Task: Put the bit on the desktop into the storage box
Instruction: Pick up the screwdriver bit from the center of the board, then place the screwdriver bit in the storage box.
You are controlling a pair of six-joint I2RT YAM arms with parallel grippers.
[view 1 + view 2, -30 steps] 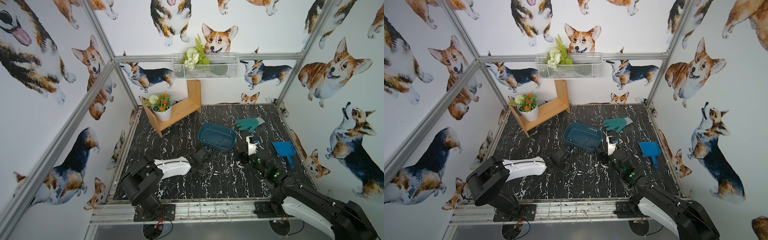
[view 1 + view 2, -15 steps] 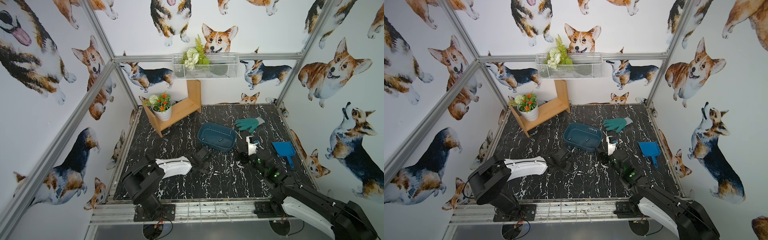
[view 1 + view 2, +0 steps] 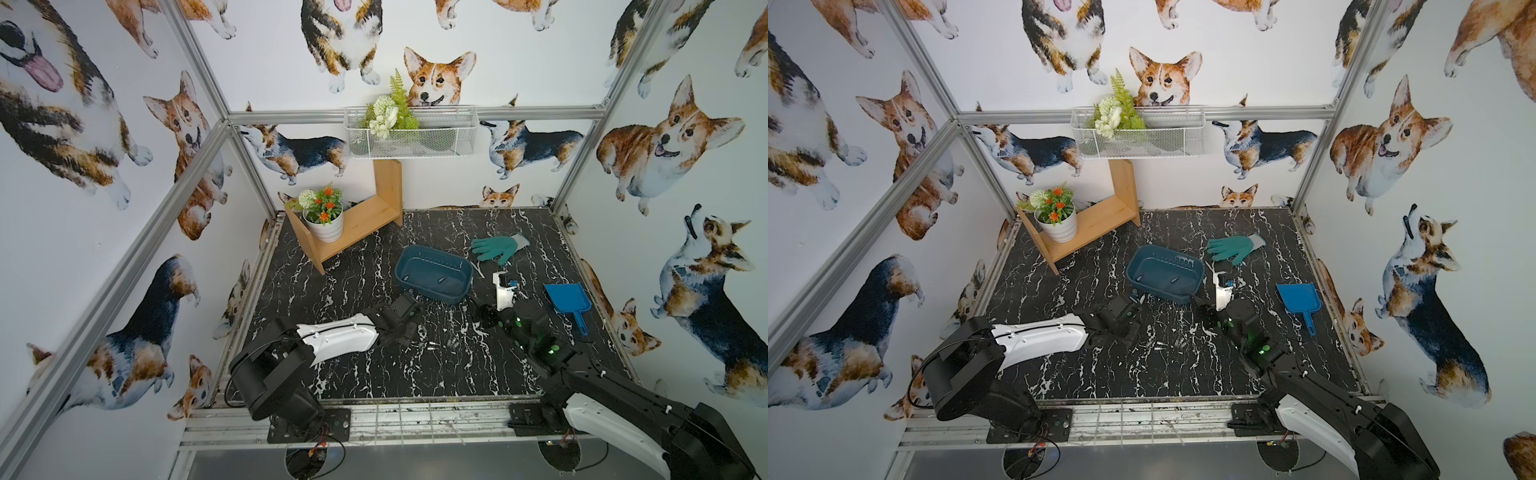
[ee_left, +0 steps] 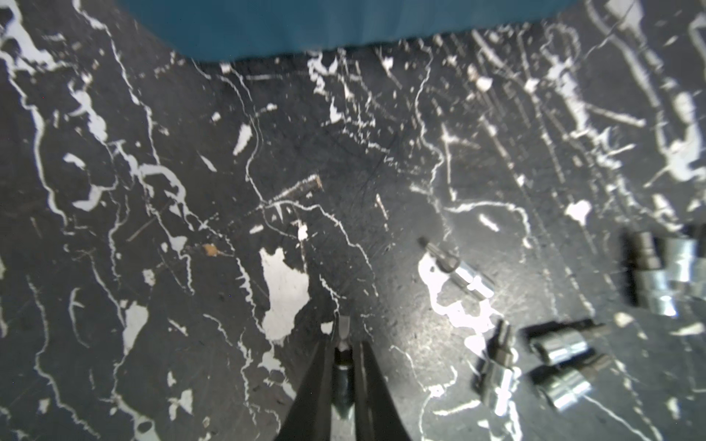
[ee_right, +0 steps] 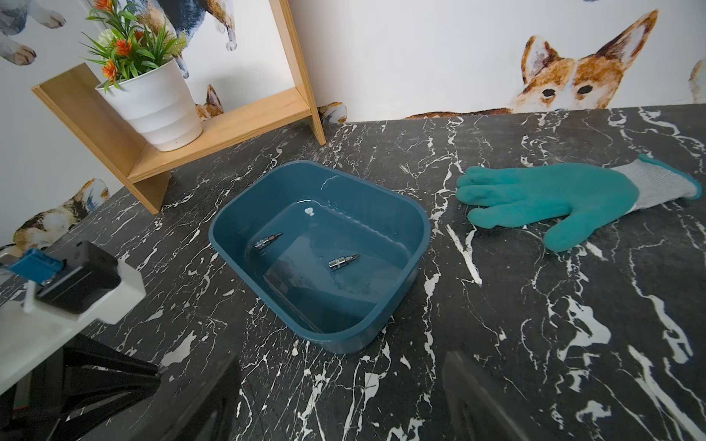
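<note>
Pinches a bit [image 4: 345,327] in the just-closed left gripper [image 4: 345,345], ready for the storage box [image 5: 344,338]; holds right gripper [image 5: 340,368] spread, empty.

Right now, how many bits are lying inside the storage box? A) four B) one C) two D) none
C: the right wrist view shows one bit and a second bit lying apart on the floor of the storage box.

Corgi-print walls [image 3: 519,50]; aluminium frame posts [image 3: 203,70]; wooden shelf [image 3: 365,220] back left; wire basket [image 3: 436,137] on rail above.
</note>
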